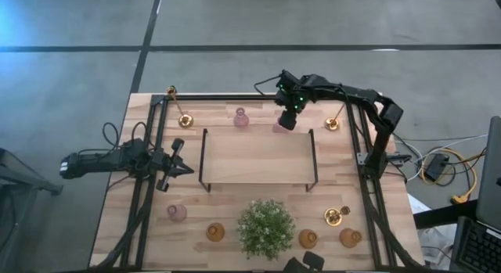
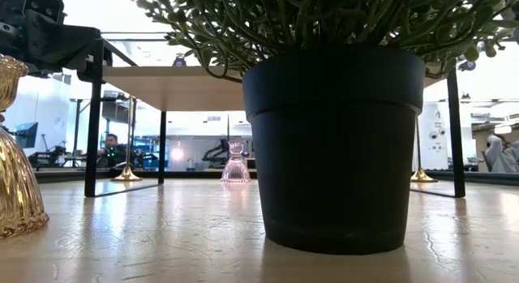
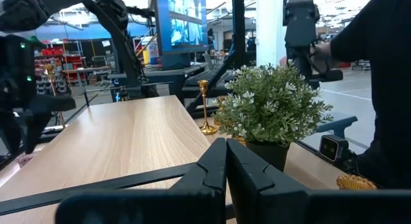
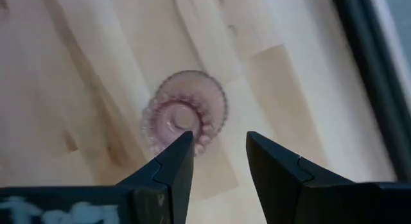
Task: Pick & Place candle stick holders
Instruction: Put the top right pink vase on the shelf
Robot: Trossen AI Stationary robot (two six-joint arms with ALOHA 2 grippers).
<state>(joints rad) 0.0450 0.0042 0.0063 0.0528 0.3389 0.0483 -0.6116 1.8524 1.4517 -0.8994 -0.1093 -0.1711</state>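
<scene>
My right gripper [image 1: 288, 120] is open at the table's far side, pointing down over a squat pink-lilac glass holder [image 4: 186, 115] that stands on its base on the table. In the right wrist view [image 4: 218, 137] the holder shows below one fingertip and the gap; I see no touch. A second pink holder [image 1: 241, 118] stands to its left, and a third [image 1: 177, 213] stands near left. Brass sticks stand far left [image 1: 185, 119], far right [image 1: 332, 123] and near right [image 1: 337, 217]. Amber holders [image 1: 215, 231] [image 1: 308, 238] [image 1: 350, 238] stand along the near edge. My left gripper [image 1: 176, 159] waits shut and empty left of the shelf.
A low wooden shelf on black legs [image 1: 258, 157] stands mid-table. A bushy green plant in a black pot [image 1: 266, 228] stands near the front edge and fills the low view [image 2: 332, 145]. Black frame rails [image 1: 153, 148] run along both sides of the table.
</scene>
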